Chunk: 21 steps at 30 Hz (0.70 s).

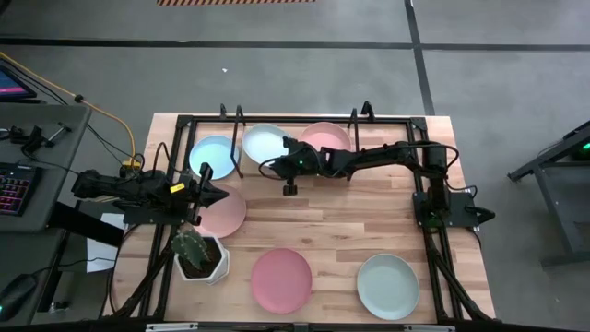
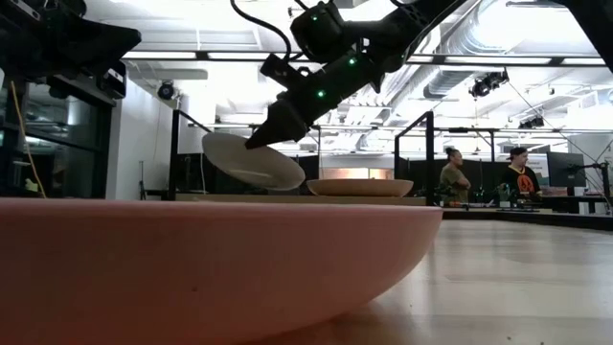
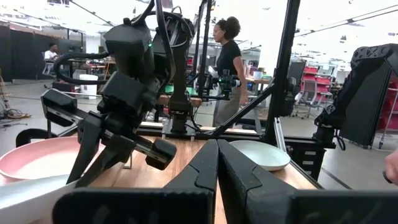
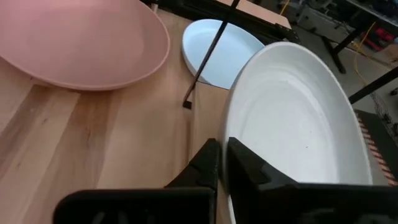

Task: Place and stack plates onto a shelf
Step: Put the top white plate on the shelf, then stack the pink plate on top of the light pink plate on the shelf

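One pale mint plate (image 1: 264,142), round and shallow, hangs tilted in the right pincer (image 1: 279,162).

Overhead camera looks straight down; a table-level one, behind a pink plate (image 2: 211,264), shares its table top.

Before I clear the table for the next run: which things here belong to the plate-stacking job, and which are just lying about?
Job things:
- held pale plate, in the right claw
- blue plate and pink plate at the shelf
- pink plate by the left claw
- front pink plate, mint plate

Lying about:
- potted cactus
- keyboard
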Tool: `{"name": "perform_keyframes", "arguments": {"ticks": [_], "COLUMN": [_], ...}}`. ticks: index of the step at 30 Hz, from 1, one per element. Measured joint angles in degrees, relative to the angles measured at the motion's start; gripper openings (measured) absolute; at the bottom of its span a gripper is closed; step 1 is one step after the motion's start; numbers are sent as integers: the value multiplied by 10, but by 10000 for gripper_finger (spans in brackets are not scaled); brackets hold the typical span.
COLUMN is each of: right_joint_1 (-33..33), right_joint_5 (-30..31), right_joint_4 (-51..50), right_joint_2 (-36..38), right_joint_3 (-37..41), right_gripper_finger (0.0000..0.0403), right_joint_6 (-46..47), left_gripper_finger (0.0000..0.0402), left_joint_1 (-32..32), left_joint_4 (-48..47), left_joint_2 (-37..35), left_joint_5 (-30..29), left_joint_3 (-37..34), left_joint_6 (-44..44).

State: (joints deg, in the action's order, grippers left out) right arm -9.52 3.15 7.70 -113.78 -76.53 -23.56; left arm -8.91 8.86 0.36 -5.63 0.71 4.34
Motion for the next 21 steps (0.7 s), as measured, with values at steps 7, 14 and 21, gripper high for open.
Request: {"name": "perform_keyframes", "arguments": {"ticks": [7, 14, 21], "right_joint_1": [0, 0, 4], "right_joint_5": [-2, -1, 5], "right_joint_4": [2, 3, -103], "right_joint_2": [0, 0, 61], "right_joint_3": [0, 0, 1], "right_gripper_finger": [49, 98, 110], "right_joint_6": [12, 11, 31], "left_gripper_finger": [0, 0, 0], "left_joint_1": [0, 0, 0], "left_joint_4": [0, 0, -2], "left_joint_2": [0, 0, 0], "left_joint_5": [0, 0, 1], "left_joint_3": [0, 0, 0], "left_joint_6": [0, 0, 0]}}
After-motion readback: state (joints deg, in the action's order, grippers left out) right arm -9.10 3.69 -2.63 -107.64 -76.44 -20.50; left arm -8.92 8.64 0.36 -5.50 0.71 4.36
